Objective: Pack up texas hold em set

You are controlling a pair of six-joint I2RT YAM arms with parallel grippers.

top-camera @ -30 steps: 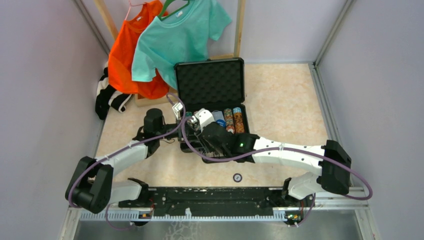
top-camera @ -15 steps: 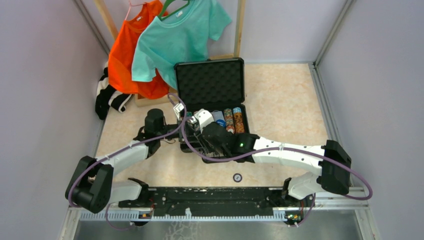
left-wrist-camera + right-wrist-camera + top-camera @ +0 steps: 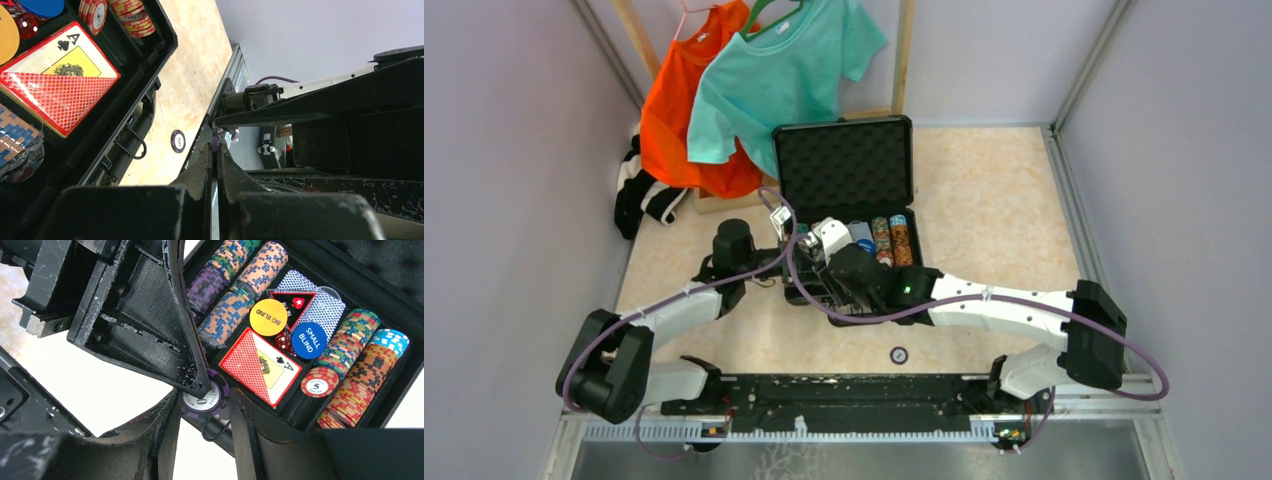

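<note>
The left end effector [image 3: 215, 150] has its fingers drawn almost together on a purple chip [image 3: 201, 402], seen edge-on in the left wrist view as a thin purple sliver in the narrow gap. In the right wrist view that chip sits low in the centre of the frame, face towards the camera, pinched at the tip of the left arm's fingers, which reach in from the upper left. The right end effector [image 3: 205, 397] has its fingers spread about a chip's width, one on each side of the chip; I cannot tell whether they press on it.

Just beyond the chip lies the open black briefcase [image 3: 844, 165], in the upper centre of the top view with its foam-lined lid standing up. Its tray holds rows of multicoloured poker chips [image 3: 350, 345], a red card box [image 3: 260, 365], a yellow button [image 3: 268, 317] marked BIG BLIND, a blue button [image 3: 308, 340] marked SMALL BLIND, and a red die [image 3: 283, 343] between them.

One loose chip [image 3: 898, 354] lies on the table [image 3: 984, 190], below the case and apart from it, towards the bottom centre of the top view.
</note>
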